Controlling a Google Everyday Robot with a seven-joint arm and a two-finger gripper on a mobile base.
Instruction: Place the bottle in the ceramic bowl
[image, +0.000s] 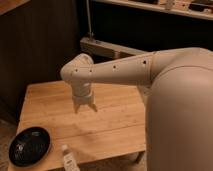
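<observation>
Camera view: two-finger gripper (85, 108) on my cream arm (120, 72) hangs over the middle of the light wooden slatted table (115, 125), pointing down, fingers spread and holding nothing; I find the small slim white-capped plastic bottle (67, 159) at the table's front edge, just right of the round glossy black ceramic bowl (29, 146), not inside it; bowl sits at the front-left corner.

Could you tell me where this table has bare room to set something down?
Bare wood: the table at its far left, behind the ceramic bowl, and right of the bottle towards the arm. The open gripper hangs over the middle. The near-left corner is crowded.
</observation>
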